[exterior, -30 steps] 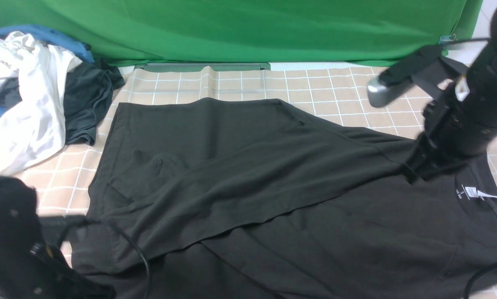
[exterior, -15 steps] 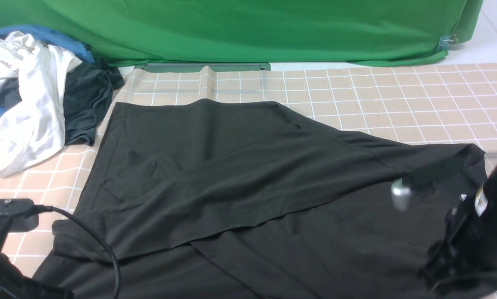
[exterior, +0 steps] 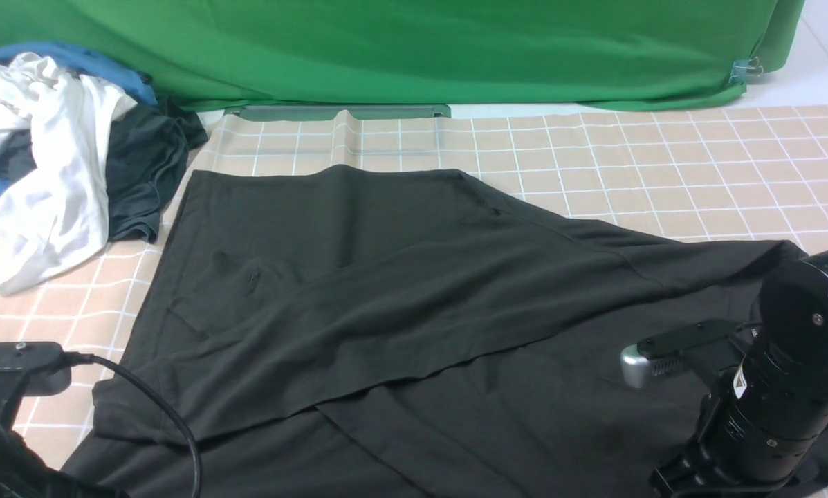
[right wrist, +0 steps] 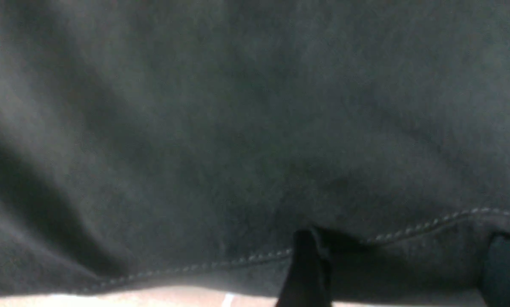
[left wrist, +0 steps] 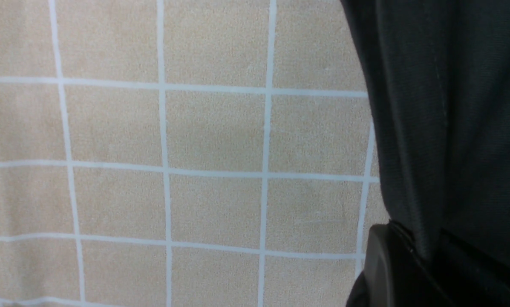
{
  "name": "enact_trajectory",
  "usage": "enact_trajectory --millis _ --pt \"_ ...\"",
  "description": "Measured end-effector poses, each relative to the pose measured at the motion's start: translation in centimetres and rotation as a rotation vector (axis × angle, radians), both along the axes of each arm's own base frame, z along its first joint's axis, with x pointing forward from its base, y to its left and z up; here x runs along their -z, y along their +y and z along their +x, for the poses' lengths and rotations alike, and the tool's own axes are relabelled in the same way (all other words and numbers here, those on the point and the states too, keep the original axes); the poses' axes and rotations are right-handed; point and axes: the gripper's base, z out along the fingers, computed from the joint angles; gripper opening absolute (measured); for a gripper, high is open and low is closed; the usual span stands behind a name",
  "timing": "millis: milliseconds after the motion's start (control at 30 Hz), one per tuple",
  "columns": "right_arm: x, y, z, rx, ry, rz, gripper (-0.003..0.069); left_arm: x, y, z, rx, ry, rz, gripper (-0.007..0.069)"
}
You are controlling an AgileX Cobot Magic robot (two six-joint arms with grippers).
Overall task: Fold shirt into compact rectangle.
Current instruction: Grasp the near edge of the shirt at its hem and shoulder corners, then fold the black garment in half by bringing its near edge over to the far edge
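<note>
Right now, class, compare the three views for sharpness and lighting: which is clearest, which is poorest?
Front view: evenly lit and sharp, though the dark shirt shows little detail. Left wrist view: crisp, the checked cloth has clean lines. Right wrist view: poorest, dim and soft, only the stitched hem legible.

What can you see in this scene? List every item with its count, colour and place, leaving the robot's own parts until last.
shirt: one, charcoal-black, spread across the middle, partly folded over itself
white garment: one, white, in the heap at the far left
blue garment: one, blue, at the back of that heap
dark garment: one, grey-teal, on the heap's right side, near the shirt
table cover: one, tan with a white grid, under everything
backdrop: one, green, along the far edge
clip: one, bluish, at the backdrop's right corner
left arm: one, black, near left corner; jaws shut on the shirt's edge
right arm: one, black, near right, over the shirt; jaws open
</note>
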Motion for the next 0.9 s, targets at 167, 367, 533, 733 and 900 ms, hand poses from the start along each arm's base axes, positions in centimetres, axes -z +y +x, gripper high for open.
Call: enact_trajectory --millis 167,367,533,733,900 --pt "0.1 -0.3 0.2 -0.053 -0.003 -0.029 0.0216 0.0 -0.2 0.1 -0.009 -0.007 -0.022 0.0020" --pt "-0.4 -0.3 0.0 -0.057 -0.026 -0.008 0.0050 -1.0 -0.3 0.5 -0.039 -0.022 -0.032 0.0020" --pt "-2.9 -0.6 -0.8 -0.058 -0.102 0.024 0.0048 -4.2 -0.6 1.9 -0.062 -0.109 -0.056 0.0020" --pt "-6.6 -0.4 0.1 -0.084 -0.177 0.029 0.0046 -7.1 -0.6 4.4 -0.095 -0.204 -0.055 0.0020" --pt "-9.7 -0.2 3.0 -0.095 -0.285 0.020 0.0045 -7.9 0.4 8.6 -0.168 -0.226 -0.053 0.0020"
